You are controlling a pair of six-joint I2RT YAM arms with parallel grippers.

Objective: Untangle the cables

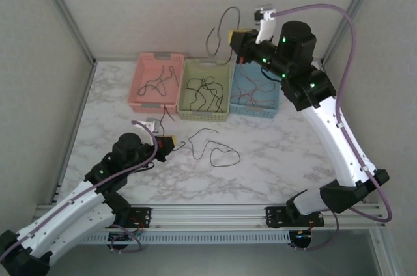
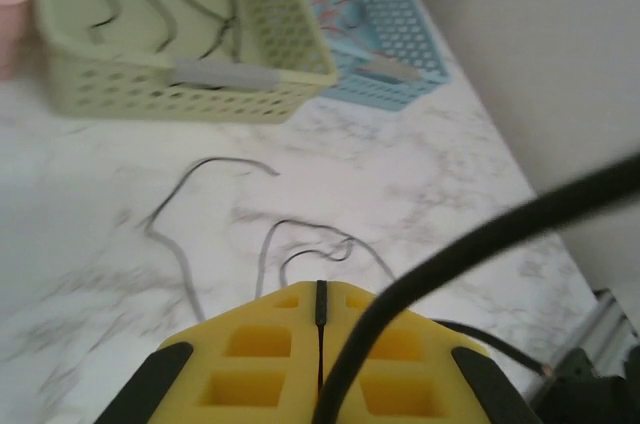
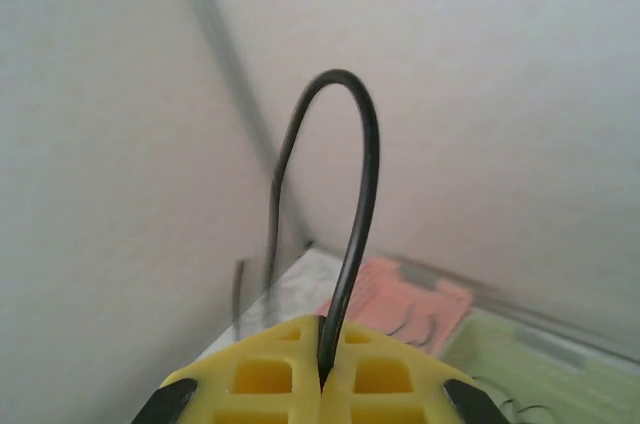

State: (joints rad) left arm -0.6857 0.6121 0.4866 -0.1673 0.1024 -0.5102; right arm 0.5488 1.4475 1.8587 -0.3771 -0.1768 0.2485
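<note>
- Marble-patterned table (image 1: 273, 159), boxed in by plain grey walls (image 1: 163, 9).
- Green basket (image 1: 203, 115) stood at the far side. Pink basket (image 1: 159, 55) touched its left side, blue basket (image 1: 254, 110) its right.
- Right gripper (image 1: 236, 40) hung high behind the green basket's right far corner, fingers pressed together on an arched black cable (image 3: 365, 164) that looped up and drooped along the wall.
- Left gripper (image 1: 171, 142) sat low in front of the green basket, leftward, fingers closed on a second black cable (image 2: 480, 239).
- Loose cables (image 1: 229, 152): thin, black, curled on the table in front of the green basket.
- Basket cables: black strands (image 1: 203, 90) in the green basket, dark ones in pink, red-brown in blue.
</note>
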